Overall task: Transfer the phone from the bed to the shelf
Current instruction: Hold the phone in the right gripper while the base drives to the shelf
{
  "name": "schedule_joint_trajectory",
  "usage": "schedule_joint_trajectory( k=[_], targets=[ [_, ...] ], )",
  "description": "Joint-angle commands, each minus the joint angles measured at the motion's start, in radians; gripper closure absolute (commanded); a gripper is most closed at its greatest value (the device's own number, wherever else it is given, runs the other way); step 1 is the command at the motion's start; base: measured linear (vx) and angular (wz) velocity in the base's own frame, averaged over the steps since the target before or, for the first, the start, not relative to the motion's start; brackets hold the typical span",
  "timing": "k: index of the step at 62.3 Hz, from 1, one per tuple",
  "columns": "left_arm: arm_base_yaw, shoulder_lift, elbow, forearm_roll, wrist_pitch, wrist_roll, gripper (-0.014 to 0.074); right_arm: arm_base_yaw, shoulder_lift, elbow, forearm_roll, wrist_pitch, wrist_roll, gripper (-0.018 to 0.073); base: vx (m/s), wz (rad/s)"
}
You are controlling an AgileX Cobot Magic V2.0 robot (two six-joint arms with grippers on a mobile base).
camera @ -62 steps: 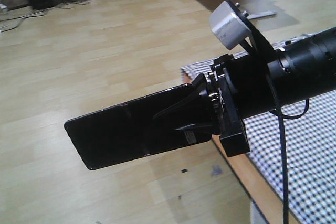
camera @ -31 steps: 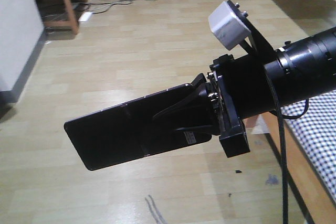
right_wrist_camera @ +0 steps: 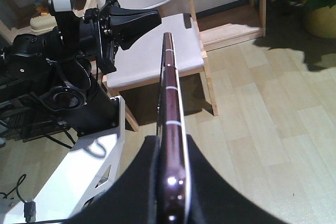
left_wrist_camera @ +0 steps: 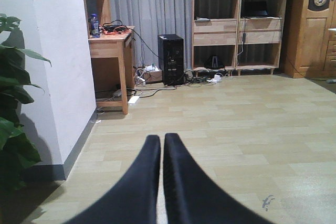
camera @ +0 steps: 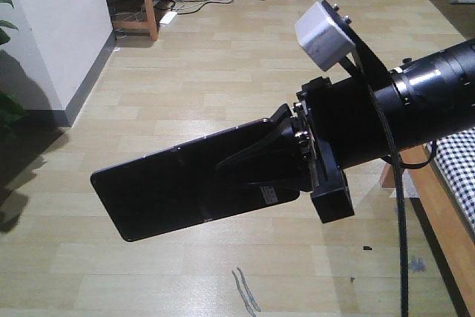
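My right gripper (camera: 249,165) is shut on the phone (camera: 171,183), a slim glossy black slab held edge-up above the wood floor. From the right wrist the phone (right_wrist_camera: 169,77) shows edge-on, clamped between both fingers of that gripper (right_wrist_camera: 172,148). The bed (camera: 460,172), with its checked cover and brown frame, lies at the far right edge. A pale wood shelf (right_wrist_camera: 231,24) stands behind a chair. My left gripper (left_wrist_camera: 161,140) is shut with nothing in it, and it also shows in the right wrist view (right_wrist_camera: 139,20).
A white wall corner (camera: 59,35) and a leafy plant (left_wrist_camera: 13,124) are on the left. A wooden desk (left_wrist_camera: 110,45), a black computer tower (left_wrist_camera: 170,59) and a brown bookcase (left_wrist_camera: 236,24) line the far wall. A grey-seated chair (right_wrist_camera: 181,51) stands near the robot's base.
The front view has swung left: the bed slid to the right edge, and the wall corner and plant came into view. The phone stays gripped the same way.
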Motion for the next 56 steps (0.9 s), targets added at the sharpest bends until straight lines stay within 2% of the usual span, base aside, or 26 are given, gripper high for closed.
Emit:
schedule_joint_trajectory(
  k=[1,56],
  targets=[
    [0.002,-0.006,-0.024,-0.011,-0.075,-0.009,0.0595,-0.003,-0.035,-0.027,0.083,0.064,-0.002,0.0562,0.0,0.01],
    [0.002,-0.006,-0.024,-0.011,-0.075,-0.009,0.0595,-0.003,-0.037,-0.027,0.083,0.064,-0.002,0.0562,0.12,0.01]
  ],
)
